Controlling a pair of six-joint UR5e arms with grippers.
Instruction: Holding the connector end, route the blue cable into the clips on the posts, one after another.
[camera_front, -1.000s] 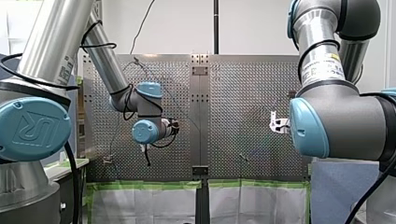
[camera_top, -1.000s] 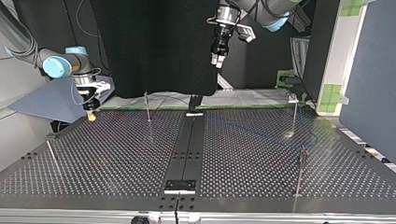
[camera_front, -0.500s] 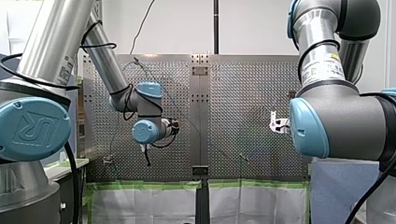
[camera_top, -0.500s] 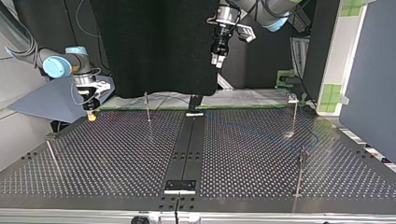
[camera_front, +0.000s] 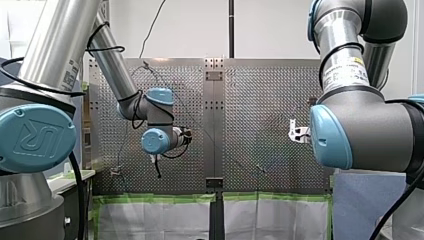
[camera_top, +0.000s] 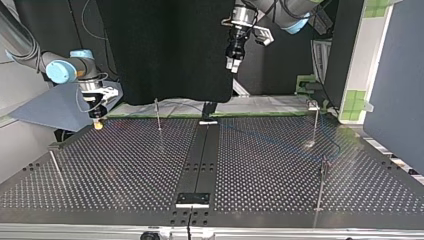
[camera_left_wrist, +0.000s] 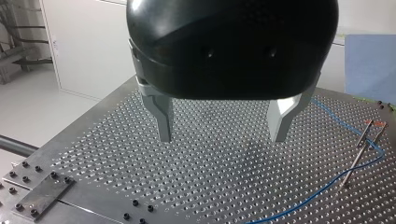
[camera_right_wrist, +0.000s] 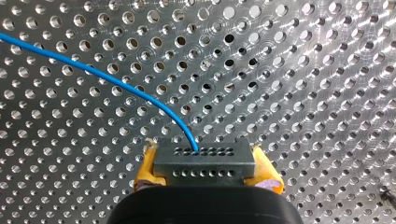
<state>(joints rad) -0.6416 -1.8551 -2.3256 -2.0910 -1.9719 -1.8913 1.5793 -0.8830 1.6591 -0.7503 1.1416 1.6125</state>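
1. The connector (camera_right_wrist: 204, 164) is pinched by its two ends between the yellow pads (camera_right_wrist: 145, 170) of our right gripper (camera_right_wrist: 205, 161). It sits low over the table (camera_right_wrist: 327, 70) at its far edge, at the top view's left. The cable (camera_right_wrist: 116, 86) leaves the connector's forward face and curves away, hanging above the holes.
2. We hold only the connector's narrow ends. A sideways tug from the cable as we carry it toward the nearest post (camera_top: 157, 114) could twist it between the pads or pull it free.
3. The cable lies slack across the table. In the left wrist view it bends close by another post (camera_left_wrist: 357, 154), and we cannot tell whether it sits in that clip (camera_left_wrist: 373, 123). If it is caught there, hauling on the connector could bend the thin post or yank the cable out.
4. The post nearest our right gripper is thin. If we approach it off line or too low, the cable passes beside its clip, or the gripper knocks it.
5. Our left gripper (camera_left_wrist: 222, 137) hangs high, fingers wide apart and empty, so nothing tensions the slack, which could snag.
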